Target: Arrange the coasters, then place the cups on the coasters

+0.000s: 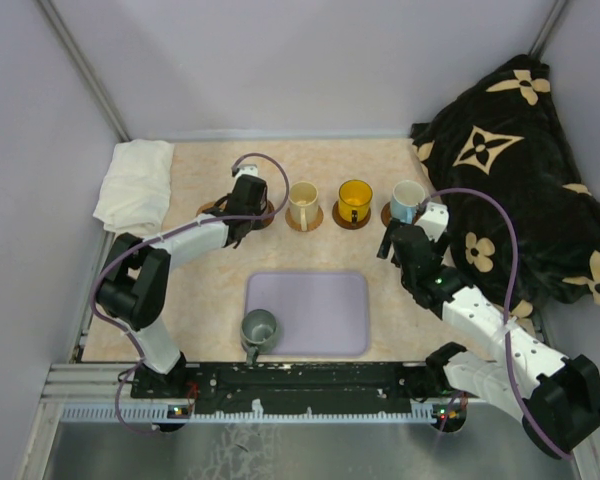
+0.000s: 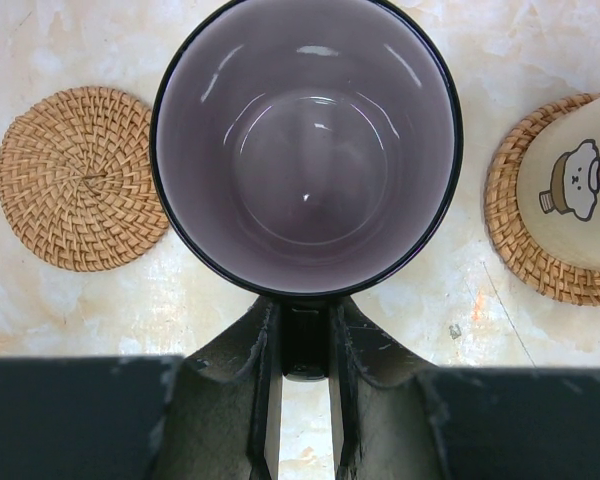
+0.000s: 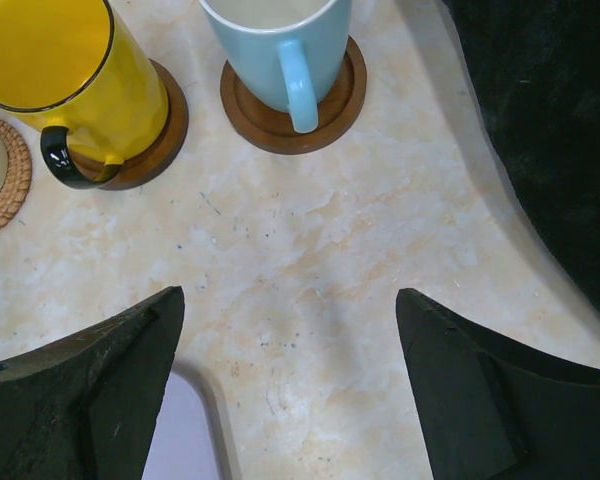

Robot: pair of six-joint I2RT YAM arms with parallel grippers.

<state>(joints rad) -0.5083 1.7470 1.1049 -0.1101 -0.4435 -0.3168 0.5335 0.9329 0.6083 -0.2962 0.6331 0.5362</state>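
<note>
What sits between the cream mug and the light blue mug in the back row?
The yellow mug with a black handle, standing on a dark brown round coaster; the top view shows it.

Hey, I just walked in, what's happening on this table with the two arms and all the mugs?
The left gripper is shut on the handle of the purple mug at the left end of the row, right beside an empty woven coaster. The cream cup, yellow cup and light blue cup each sit on a coaster. The right gripper hangs open and empty near the blue one. The grey-green cup stands at the lavender tray's left edge, not yet on a coaster.
</note>
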